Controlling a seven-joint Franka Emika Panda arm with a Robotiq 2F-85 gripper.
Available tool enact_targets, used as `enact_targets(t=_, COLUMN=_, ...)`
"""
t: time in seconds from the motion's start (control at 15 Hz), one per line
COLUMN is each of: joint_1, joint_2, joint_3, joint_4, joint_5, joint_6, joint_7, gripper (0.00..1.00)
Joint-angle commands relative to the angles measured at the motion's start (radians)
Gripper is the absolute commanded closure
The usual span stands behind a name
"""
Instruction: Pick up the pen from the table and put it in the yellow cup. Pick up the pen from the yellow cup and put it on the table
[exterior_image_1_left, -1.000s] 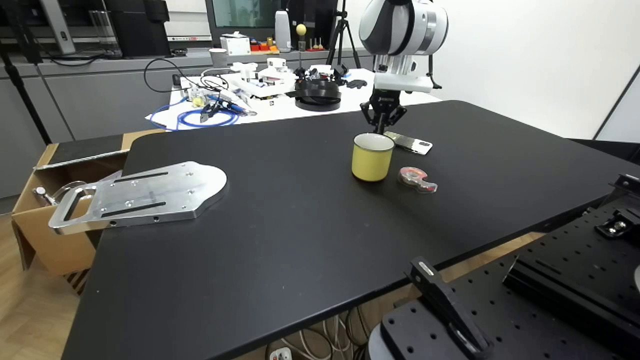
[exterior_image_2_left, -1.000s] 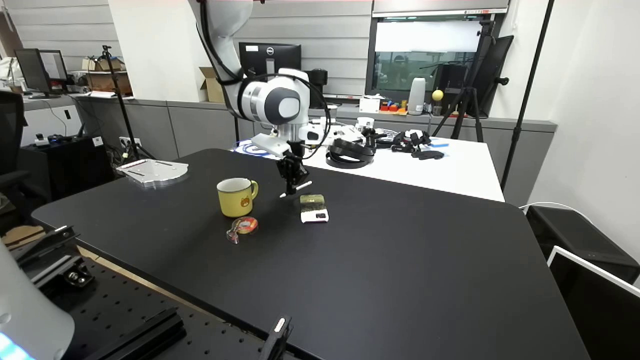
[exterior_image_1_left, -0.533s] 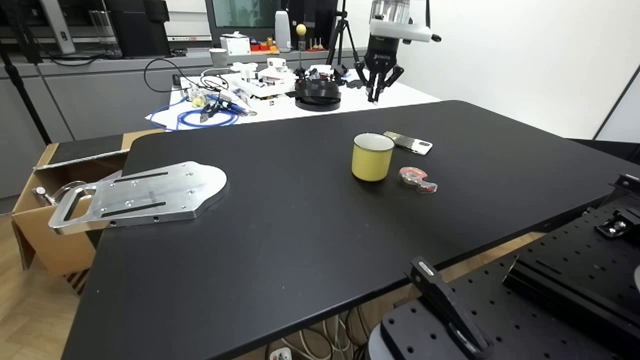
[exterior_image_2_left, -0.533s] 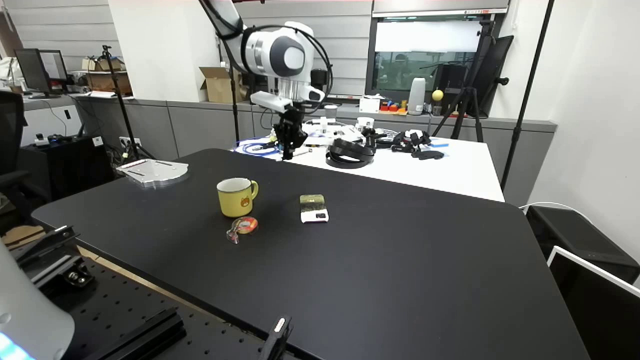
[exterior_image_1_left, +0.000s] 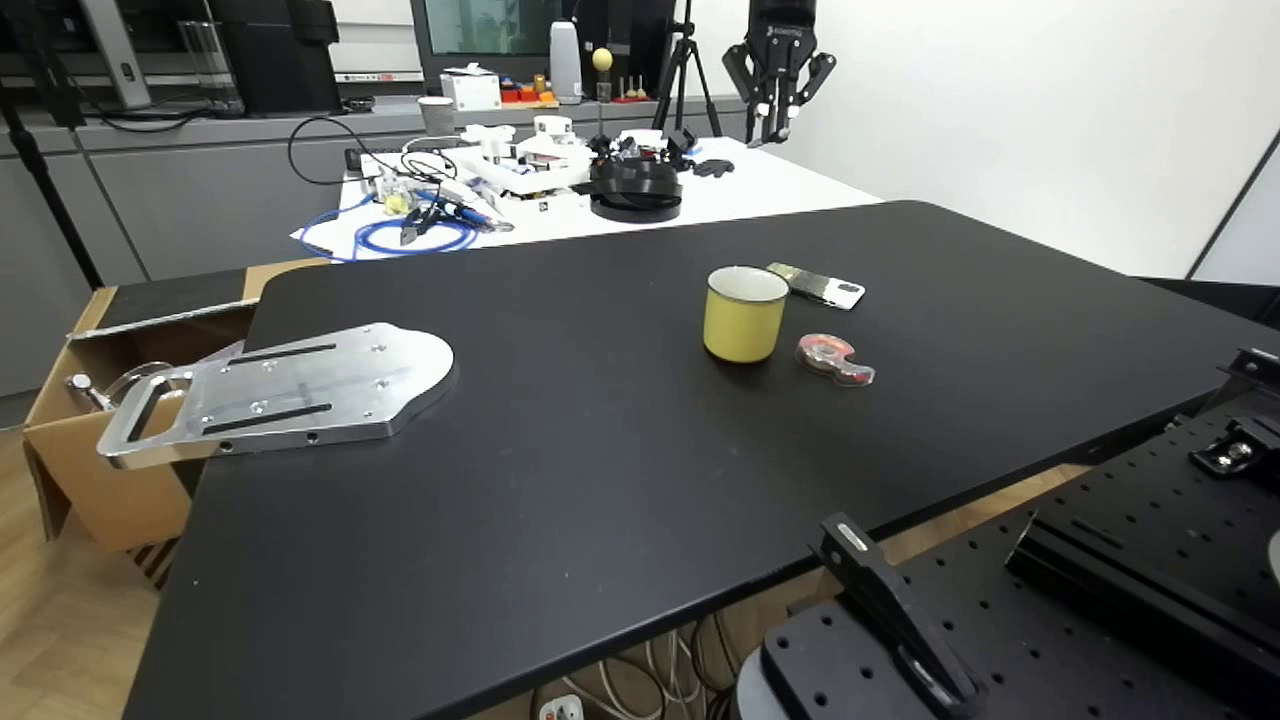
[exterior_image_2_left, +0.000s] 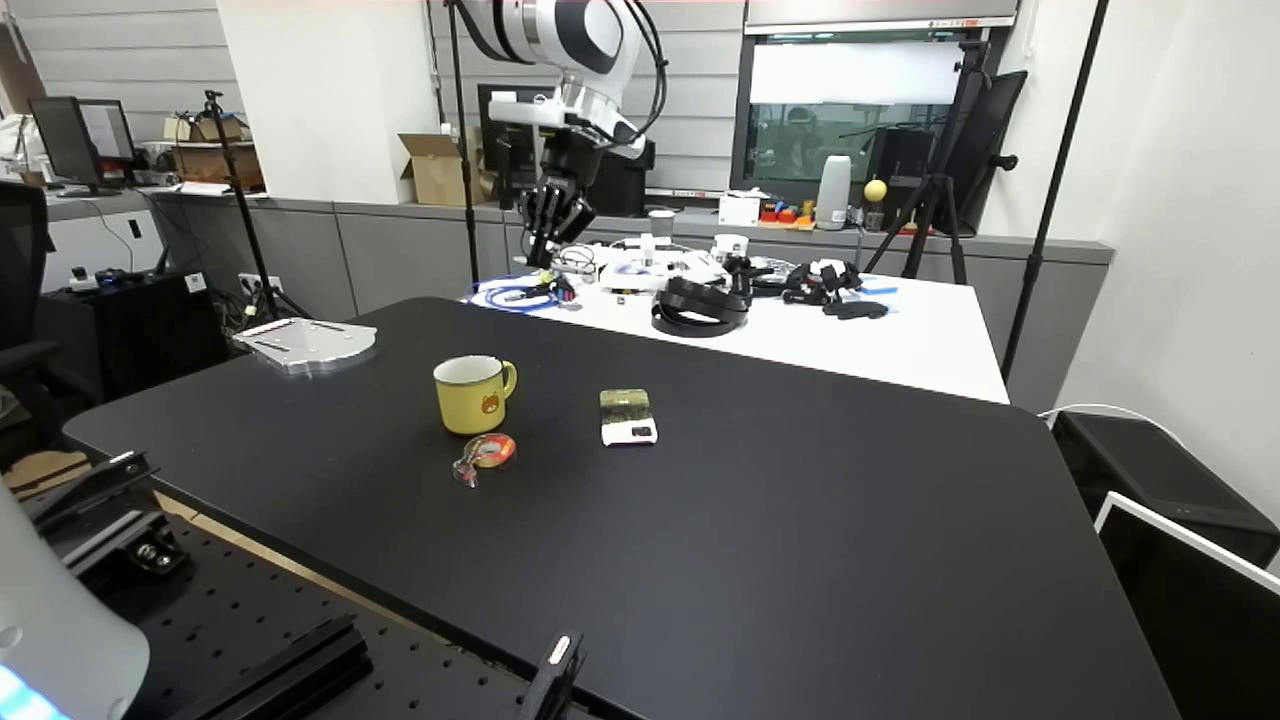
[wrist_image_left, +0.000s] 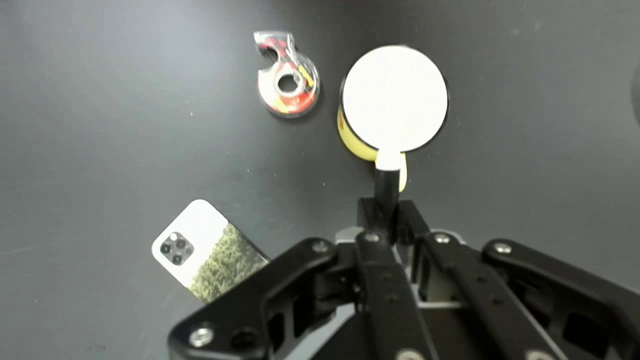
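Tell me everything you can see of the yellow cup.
The yellow cup is a smooth, dark-rimmed round mug, white inside, with a yellow handle and a small brownish face-like print. It looks like enamel or glazed ceramic; I cannot tell which. It stands upright on the black table, apart from the tape dispenser; only the table appears to touch it.

Robot arm (exterior_image_2_left: 585, 50) and tripod (exterior_image_1_left: 684, 48) suggest a lab.

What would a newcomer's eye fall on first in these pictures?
Probably the yellow cup, standing bright on the black table. Next, perhaps, the tool, hanging in the air with the white-tipped pen in its grip. In an exterior view, the shiny silver plate also stands out, jutting past the table's edge.
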Motion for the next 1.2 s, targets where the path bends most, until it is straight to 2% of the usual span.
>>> enact_targets(t=0.0, joint_1=-0.018, joint_2=0.048, joint_3=0.008, joint_4=0.089, joint_5=0.004, joint_6=-0.198, joint_7=0.0, gripper=0.97)
enact_targets(t=0.2, joint_1=-0.02, joint_2=0.088, joint_3=0.008, joint_4=0.115, joint_5=0.014, joint_6=-0.33, joint_7=0.004, gripper=0.97)
enact_targets(t=0.8, joint_1=-0.021, joint_2=0.22, joint_3=0.017, joint_4=0.206, joint_5=0.098, joint_6=-0.525, joint_7=0.023, gripper=0.97)
enact_targets(t=1.13, joint_1=-0.023, joint_2=0.26, joint_3=0.017, joint_4=0.239, joint_5=0.147, joint_6=-0.593, joint_7=0.023, gripper=0.97)
